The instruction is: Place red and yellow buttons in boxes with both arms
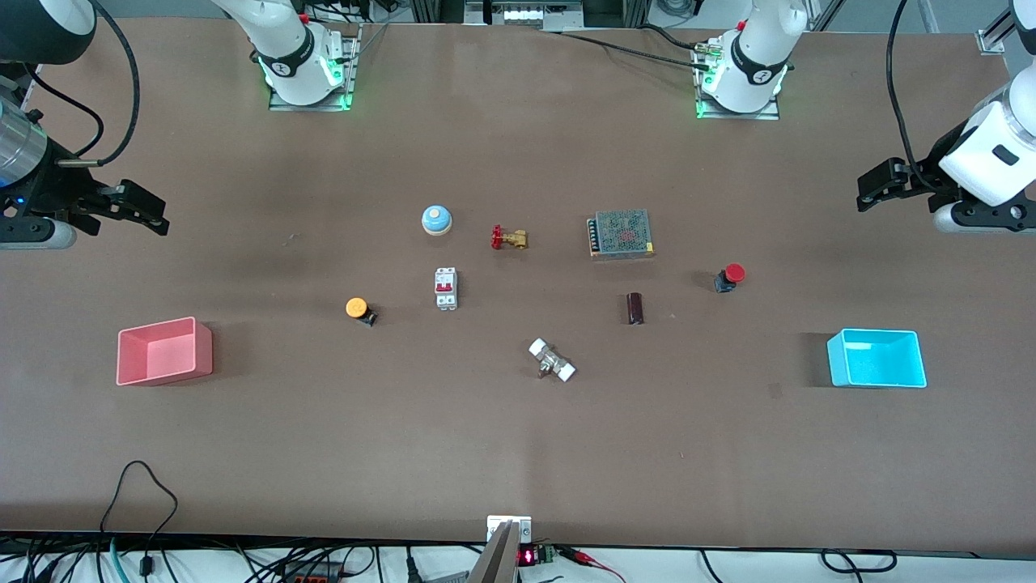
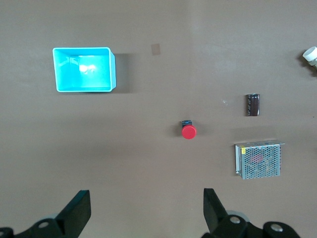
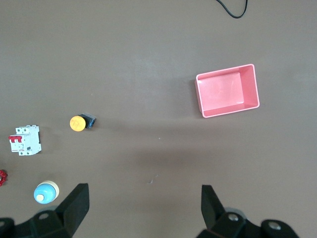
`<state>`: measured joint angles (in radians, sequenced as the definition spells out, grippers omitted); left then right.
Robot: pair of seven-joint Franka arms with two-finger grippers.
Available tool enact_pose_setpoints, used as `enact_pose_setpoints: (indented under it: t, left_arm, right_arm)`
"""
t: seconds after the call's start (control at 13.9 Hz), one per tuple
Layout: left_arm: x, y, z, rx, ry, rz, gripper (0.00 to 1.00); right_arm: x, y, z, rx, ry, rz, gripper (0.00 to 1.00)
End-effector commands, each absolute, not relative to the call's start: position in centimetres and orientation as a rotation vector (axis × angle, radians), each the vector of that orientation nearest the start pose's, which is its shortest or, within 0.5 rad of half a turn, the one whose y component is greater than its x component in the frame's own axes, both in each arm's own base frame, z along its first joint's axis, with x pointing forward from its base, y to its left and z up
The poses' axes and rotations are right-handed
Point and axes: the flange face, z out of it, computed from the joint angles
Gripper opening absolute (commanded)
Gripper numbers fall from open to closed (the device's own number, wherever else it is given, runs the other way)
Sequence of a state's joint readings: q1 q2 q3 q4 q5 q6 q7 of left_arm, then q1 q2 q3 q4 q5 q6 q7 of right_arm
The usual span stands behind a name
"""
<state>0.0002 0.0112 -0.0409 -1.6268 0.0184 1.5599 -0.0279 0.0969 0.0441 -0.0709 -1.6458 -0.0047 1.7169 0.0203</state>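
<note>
Brown tabletop (image 1: 518,437) bears scattered parts, both hands raised.

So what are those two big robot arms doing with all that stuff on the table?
Nothing is being held yet. The left gripper and the right gripper both hang open above the table's ends. The red button lies on the table toward the left arm's end, outside the cyan box. The yellow button lies toward the right arm's end, outside the pink box. Both boxes have nothing in them. The blue bell and the circuit breaker lie in the middle.
</note>
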Motion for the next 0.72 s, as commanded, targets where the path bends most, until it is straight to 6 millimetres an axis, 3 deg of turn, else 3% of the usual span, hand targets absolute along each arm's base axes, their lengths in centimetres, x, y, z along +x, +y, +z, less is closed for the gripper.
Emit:
enact_pose_setpoints:
  t: [0.0, 0.36, 0.65]
  left_arm:
    - [55.2, -1.8, 59.0, -3.134, 0.048, 0.127, 1.00]
    - [55.1, -1.9, 59.0, -3.133, 0.048, 0.142, 1.00]
    - [55.2, -1.9, 58.2, -3.129, 0.041, 0.187, 1.00]
  right_arm:
    - [58.2, 1.4, 58.2, -3.128, -0.009, -0.038, 1.00]
    - [58.2, 1.6, 57.6, -3.127, 0.003, -0.021, 1.00]
    - [59.2, 5.5, 53.2, -3.123, -0.124, 0.080, 1.00]
